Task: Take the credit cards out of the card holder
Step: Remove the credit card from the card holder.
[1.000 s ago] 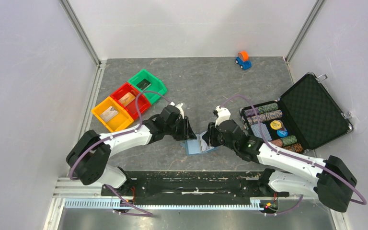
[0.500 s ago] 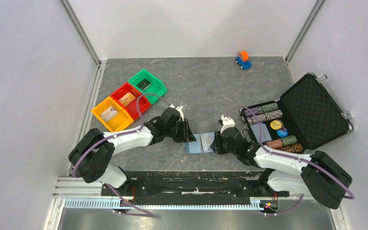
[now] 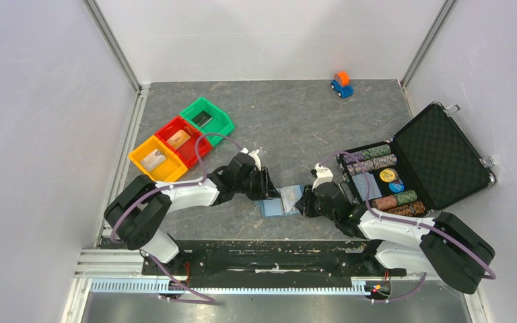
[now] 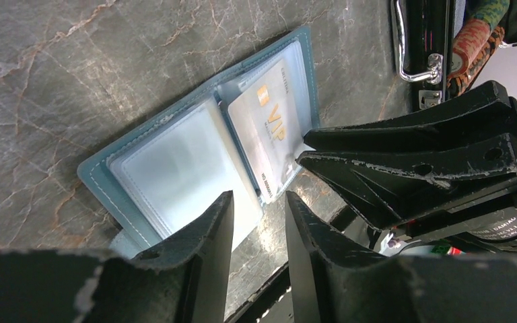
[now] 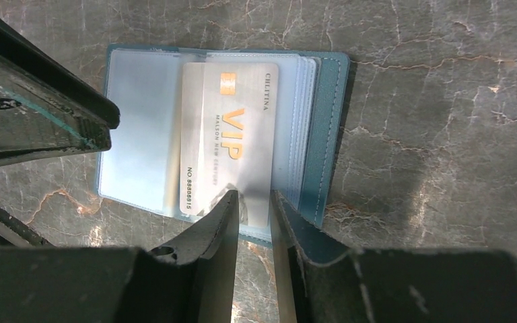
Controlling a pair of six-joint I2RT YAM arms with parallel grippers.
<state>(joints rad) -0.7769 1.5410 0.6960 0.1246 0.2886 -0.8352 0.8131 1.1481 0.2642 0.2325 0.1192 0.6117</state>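
Note:
The card holder [image 3: 273, 206] lies open and flat on the table between both arms, slate blue with clear sleeves [image 4: 175, 158]. One of the credit cards [image 5: 239, 128], whitish with gold "VIP" lettering, rests on its right half, over the edge of a second pale card [image 5: 188, 141]. My right gripper [image 5: 250, 200] stands narrowly open, its tips on either side of the VIP card's near edge. My left gripper [image 4: 258, 205] is open at the holder's left half. One of its fingers [image 4: 212, 225] is over the sleeve corner, with bare table in the gap.
A black foam-lined case [image 3: 437, 151] with poker chips [image 3: 375, 159] lies open at the right, close to my right arm. Green [image 3: 209, 116], red [image 3: 184, 138] and yellow [image 3: 153, 160] bins sit at the left. A toy car [image 3: 340, 83] stands far back.
My right gripper has come down to the VIP card on the holder's right half. My left gripper has edged toward the holder's left side and widened a little.

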